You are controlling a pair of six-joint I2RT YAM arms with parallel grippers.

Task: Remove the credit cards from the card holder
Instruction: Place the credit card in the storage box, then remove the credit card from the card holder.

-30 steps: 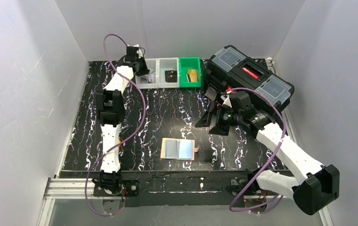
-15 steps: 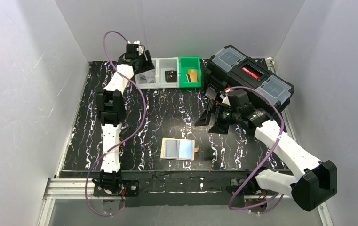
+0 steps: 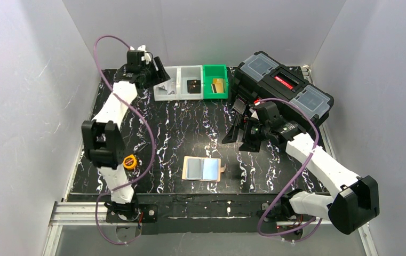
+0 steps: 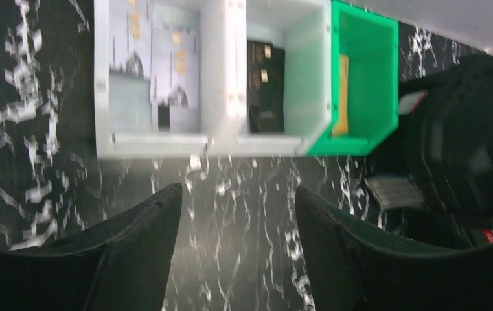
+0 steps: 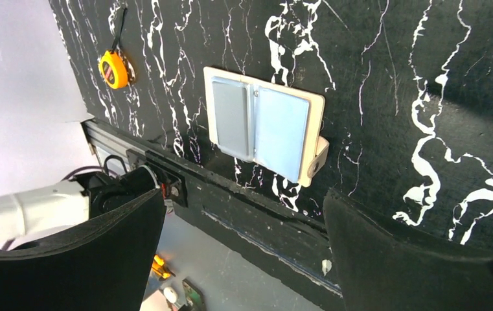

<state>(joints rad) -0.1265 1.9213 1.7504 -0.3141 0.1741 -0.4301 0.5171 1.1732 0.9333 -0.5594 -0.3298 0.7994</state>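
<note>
Both spread, empty: left end effector (image 4: 237, 199) by bins (image 4: 221, 78), right end effector (image 5: 243, 202) near card holder (image 5: 316, 123).

The toolbox (image 4: 464, 149) runs blurred off the left wrist view's right edge; contents of the leftmost bin (image 4: 159, 144) are indistinct.

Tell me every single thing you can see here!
table: one, black with white veins, under everything
card holder: one, cream, open flat near the front edge, pale blue-grey inside
tape measure: one, yellow-orange, front left
white bins: two, back middle, side by side
green bin: one, right of the white bins
pale cards: about two, left white bin
dark cards: count unclear, black, right white bin
gold card: one, green bin
toolbox: one, black, back right
left gripper: open, empty, by the bins
right gripper: open, empty, above the table's middle
</note>
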